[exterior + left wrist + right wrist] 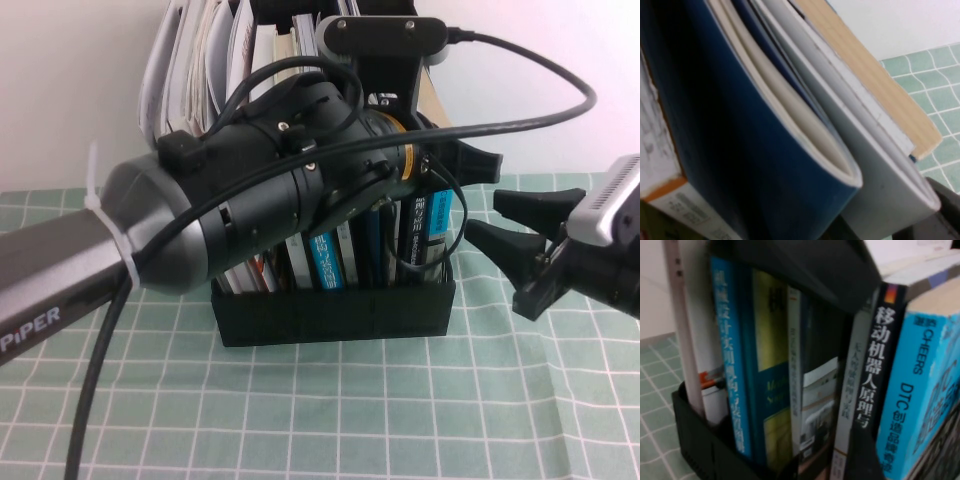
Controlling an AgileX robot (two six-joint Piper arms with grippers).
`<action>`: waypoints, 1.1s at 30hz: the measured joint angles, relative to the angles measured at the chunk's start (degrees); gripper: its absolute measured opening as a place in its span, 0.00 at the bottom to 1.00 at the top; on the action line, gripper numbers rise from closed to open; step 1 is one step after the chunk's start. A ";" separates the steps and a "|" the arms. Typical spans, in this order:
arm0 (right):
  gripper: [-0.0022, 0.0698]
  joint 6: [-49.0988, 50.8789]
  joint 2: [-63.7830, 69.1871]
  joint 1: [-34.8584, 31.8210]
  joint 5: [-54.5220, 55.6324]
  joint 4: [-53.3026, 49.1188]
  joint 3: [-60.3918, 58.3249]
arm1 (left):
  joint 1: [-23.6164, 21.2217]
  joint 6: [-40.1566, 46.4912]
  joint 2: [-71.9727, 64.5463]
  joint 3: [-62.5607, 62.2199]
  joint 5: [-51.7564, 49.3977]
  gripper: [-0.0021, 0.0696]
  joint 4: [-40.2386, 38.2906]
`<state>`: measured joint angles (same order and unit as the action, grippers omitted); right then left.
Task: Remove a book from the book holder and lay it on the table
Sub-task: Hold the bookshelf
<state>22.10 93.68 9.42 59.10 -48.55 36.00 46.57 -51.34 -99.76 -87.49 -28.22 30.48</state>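
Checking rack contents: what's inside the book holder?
The book holder holds upright books, including the cyan DTC book and a black-spined book. The left claw's arm covers their tops; the right claw waits beside it.

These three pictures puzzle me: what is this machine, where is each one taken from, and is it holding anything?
It is a robot with two arms, each ending in a pincer. The wide picture comes from a raised camera behind the arms; the other two come from cameras on the wrists. On the table, covered in green checked cloth, stands a black book holder full of upright books. The left pincer reaches in over the book tops; the arm hides its fingers, so a grip cannot be confirmed. Its wrist camera sees only book edges up close. The right pincer hangs open beside the holder, holding nothing. Its camera shows the spines, including the cyan DTC book.
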 joint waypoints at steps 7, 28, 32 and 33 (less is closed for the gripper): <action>0.62 -2.94 4.63 2.60 0.13 8.39 2.35 | 0.00 0.00 0.00 0.00 -0.62 0.03 -0.10; 0.62 -5.56 7.38 6.36 -1.75 18.06 6.62 | 0.00 -2.40 0.00 0.00 1.95 0.03 -0.10; 0.62 -6.00 7.38 7.23 -1.75 18.15 6.62 | 0.00 -2.76 0.00 0.00 2.06 0.03 -0.33; 0.62 -6.62 7.38 7.72 -1.75 18.55 6.62 | 0.00 -2.77 0.00 0.00 2.04 0.03 -0.33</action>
<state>15.48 101.06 17.14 57.35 -29.99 42.62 46.57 -54.11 -99.76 -87.49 -26.18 30.15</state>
